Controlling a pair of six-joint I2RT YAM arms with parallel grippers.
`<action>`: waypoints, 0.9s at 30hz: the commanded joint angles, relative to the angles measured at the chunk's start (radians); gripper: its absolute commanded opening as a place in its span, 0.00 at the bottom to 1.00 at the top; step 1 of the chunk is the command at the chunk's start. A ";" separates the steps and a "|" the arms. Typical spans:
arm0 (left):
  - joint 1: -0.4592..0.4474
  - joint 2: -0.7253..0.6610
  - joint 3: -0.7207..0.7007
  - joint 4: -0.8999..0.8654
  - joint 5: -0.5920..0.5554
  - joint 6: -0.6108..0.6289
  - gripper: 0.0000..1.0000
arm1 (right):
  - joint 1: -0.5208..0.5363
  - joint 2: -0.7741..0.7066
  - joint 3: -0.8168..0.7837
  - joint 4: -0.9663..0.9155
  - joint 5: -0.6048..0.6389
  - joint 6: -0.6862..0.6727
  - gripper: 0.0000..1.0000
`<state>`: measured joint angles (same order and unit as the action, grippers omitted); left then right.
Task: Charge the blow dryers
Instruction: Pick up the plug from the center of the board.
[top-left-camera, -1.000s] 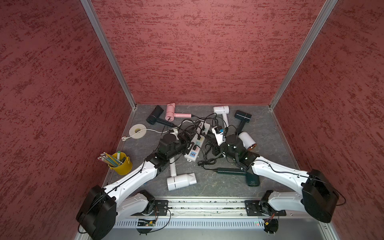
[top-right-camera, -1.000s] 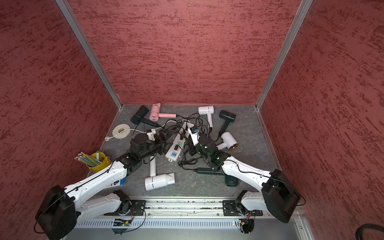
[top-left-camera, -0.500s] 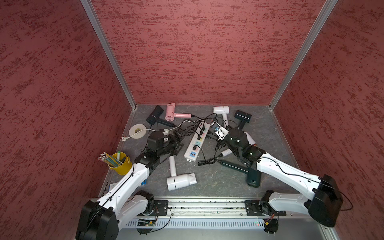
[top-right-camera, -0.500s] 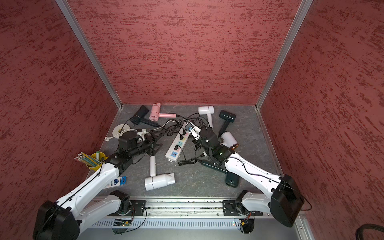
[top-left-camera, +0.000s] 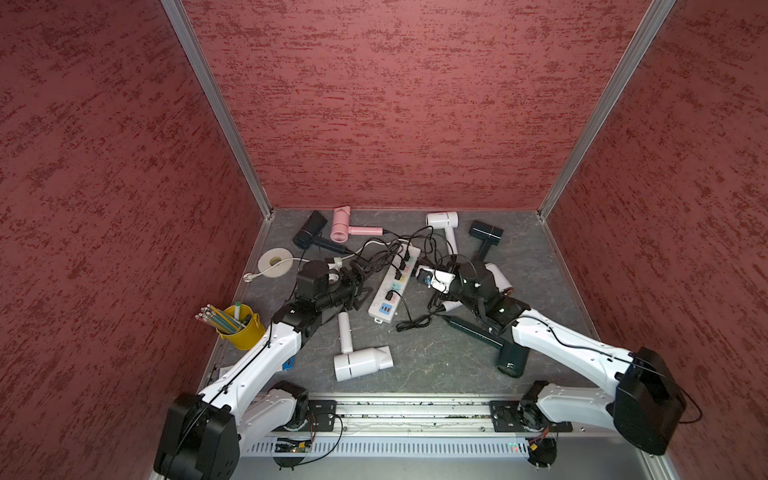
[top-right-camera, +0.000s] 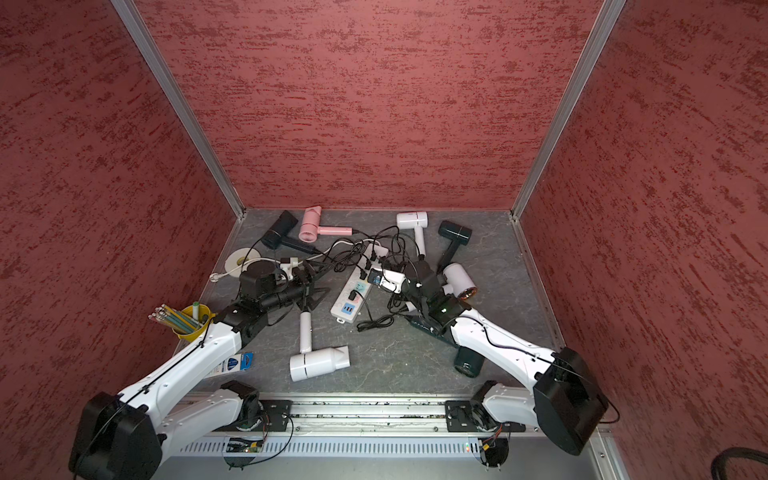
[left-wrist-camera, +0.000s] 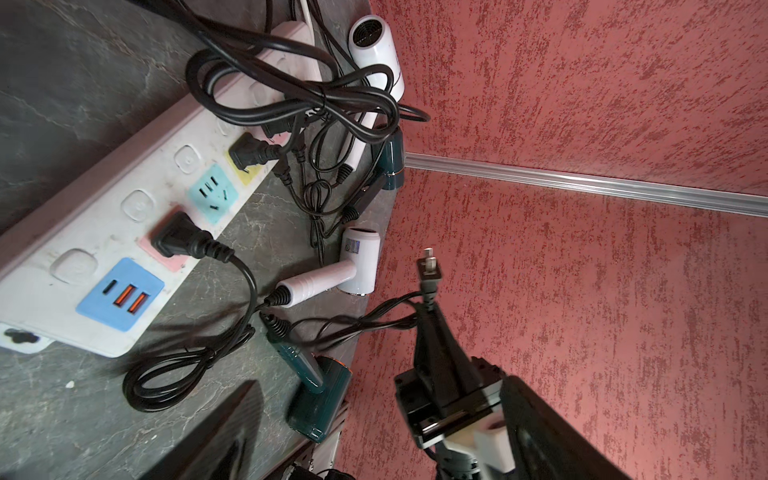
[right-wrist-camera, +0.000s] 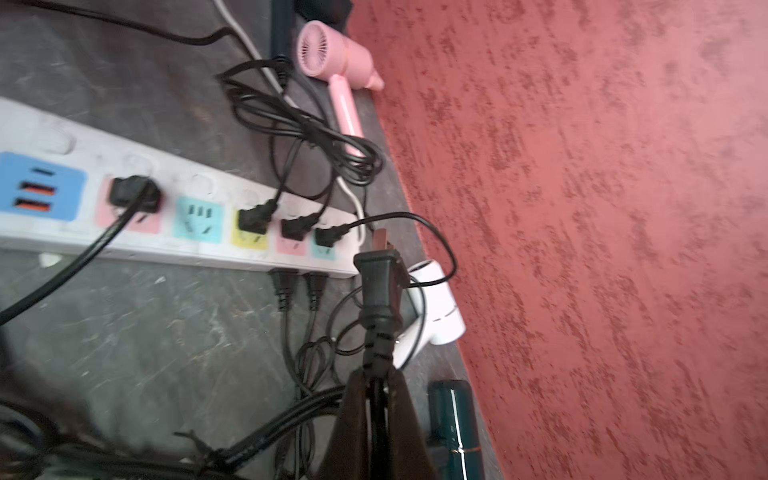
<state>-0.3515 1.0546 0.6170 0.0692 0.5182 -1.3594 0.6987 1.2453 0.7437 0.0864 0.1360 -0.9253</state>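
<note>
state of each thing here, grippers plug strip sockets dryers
right gripper, shut on loose plug, prongs bare
left gripper, open, empty
power strip, lying flat, several plugs in
middle teal socket, empty
usb ports, empty
pink dryer, lying down
dark green dryer by right arm, lying down

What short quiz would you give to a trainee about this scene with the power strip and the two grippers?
1. True or false: the right gripper holds a black plug with bare prongs, not inserted in the power strip.
2. Which top socket of the strip is free? A. the yellow one; B. the teal socket between pink and yellow; C. the pink one nearest the USB ports.
3. In one word, how do the jaws of the left gripper stand?
Key: 1 true; 2 B; 3 open, with nothing between them.
</note>
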 joint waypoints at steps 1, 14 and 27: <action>-0.030 0.030 0.008 0.070 0.015 -0.034 0.91 | 0.001 -0.010 -0.050 0.062 -0.169 -0.068 0.00; -0.161 0.222 0.072 0.143 0.033 -0.151 0.89 | 0.022 0.015 -0.128 0.125 -0.267 -0.149 0.00; -0.187 0.382 0.063 0.328 0.059 -0.273 0.61 | 0.067 -0.012 -0.197 0.255 -0.275 -0.111 0.00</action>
<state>-0.5331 1.4181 0.6788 0.3058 0.5613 -1.5993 0.7559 1.2583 0.5591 0.2897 -0.1101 -1.0584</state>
